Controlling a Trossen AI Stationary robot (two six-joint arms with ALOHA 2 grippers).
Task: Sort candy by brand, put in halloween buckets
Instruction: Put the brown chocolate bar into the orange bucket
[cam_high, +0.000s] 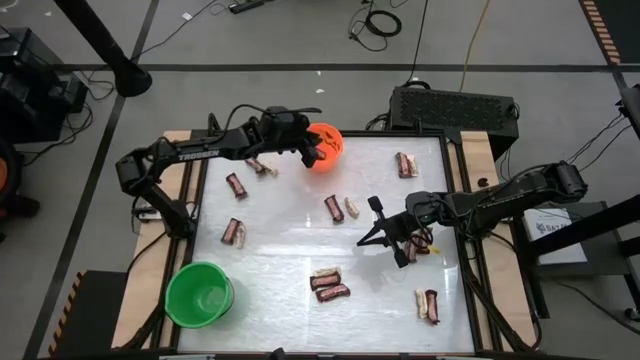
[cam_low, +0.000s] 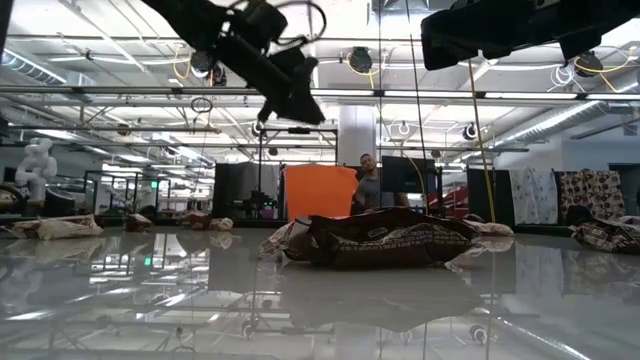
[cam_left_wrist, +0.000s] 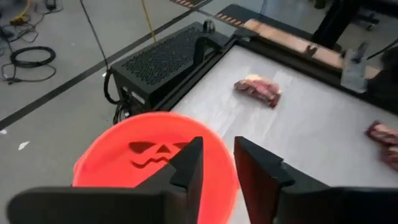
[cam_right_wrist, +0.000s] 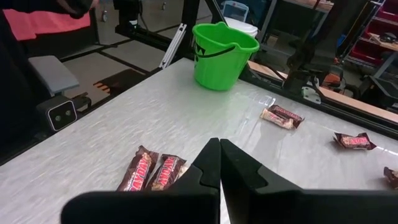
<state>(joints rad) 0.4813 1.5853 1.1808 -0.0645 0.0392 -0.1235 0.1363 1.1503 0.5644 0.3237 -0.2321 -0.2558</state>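
The left claw (cam_high: 318, 150) is hanging over the orange bucket (cam_high: 327, 146) at the table's far edge, its two dark fingers (cam_left_wrist: 189, 168) standing slightly apart with nothing between them, the pumpkin face on the bucket's inside wall showing just beyond them. The right claw (cam_high: 383, 232) is hovering high over the middle right of the table, its fingers (cam_right_wrist: 211, 163) pressing together on nothing, with a pair of dark brown-red candy bars (cam_right_wrist: 149, 171) lying side by side just beyond them. The green bucket (cam_high: 200, 293) is sitting at the near left corner, well apart from both claws. More candy is lying scattered across the glossy white tabletop (cam_high: 280, 240), brown-red bars and pale ones mixed, some in touching pairs. The table is sitting in a light wooden frame, and a black perforated box (cam_high: 452, 106) is standing on the grey floor just past its far edge, among loose cables. From table height, the shiny surface is mirroring a large workshop with bright ceiling lights, hanging cords and the orange bucket (cam_low: 320, 192), beyond which a person (cam_low: 370, 180) is sitting.
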